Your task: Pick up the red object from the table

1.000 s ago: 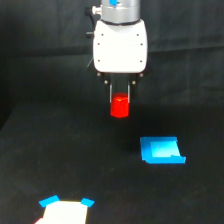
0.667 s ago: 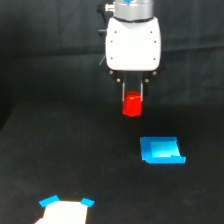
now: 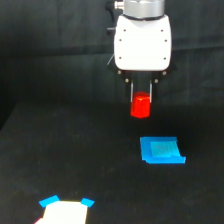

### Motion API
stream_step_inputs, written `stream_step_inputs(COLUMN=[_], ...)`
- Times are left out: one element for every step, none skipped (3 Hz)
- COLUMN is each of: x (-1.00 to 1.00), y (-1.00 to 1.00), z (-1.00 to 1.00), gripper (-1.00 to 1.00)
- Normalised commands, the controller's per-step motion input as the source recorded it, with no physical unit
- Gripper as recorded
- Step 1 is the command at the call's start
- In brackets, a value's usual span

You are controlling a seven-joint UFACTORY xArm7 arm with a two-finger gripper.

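Far toward the exterior view's left, at the bottom edge, lies a white card (image 3: 64,213) with bright blue corners showing at its top; the lower part is cut off by the frame. It rests on the table (image 3: 60,150), a wide black surface with a faint gloss, which meets a black cloth backdrop (image 3: 50,50) higher up.

Right of centre hangs the arm's white housing (image 3: 142,41), rounded, with small dark screws at its corners and a grey metal collar above it. Below the housing the gripper (image 3: 141,100) points straight down, its two thin fingers (image 3: 131,94) closed on the red block (image 3: 140,106). The block is small, bright red-orange and stubby, roughly cylindrical with hints of flat facets, and narrower than the housing above. Its top sits between the fingers, while most of its body hangs below them. It appears to be held clear of the table, though the dark surface shows no clear shadow to settle this.

Further down and slightly toward the exterior view's right, a flat blue square (image 3: 161,150) lies on the table, with a flat border of blue tape along its back, left and front edges. It is apart from the block, below it in the picture.
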Motion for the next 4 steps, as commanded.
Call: stream_step_inputs(x=[-0.44, -0.65, -0.58, 0.04], y=[-0.26, -0.62, -0.4, 0.77], z=[-0.6, -0.33, 0.0, -0.05], gripper=[-1.0, -1.0, -0.87, -0.98])
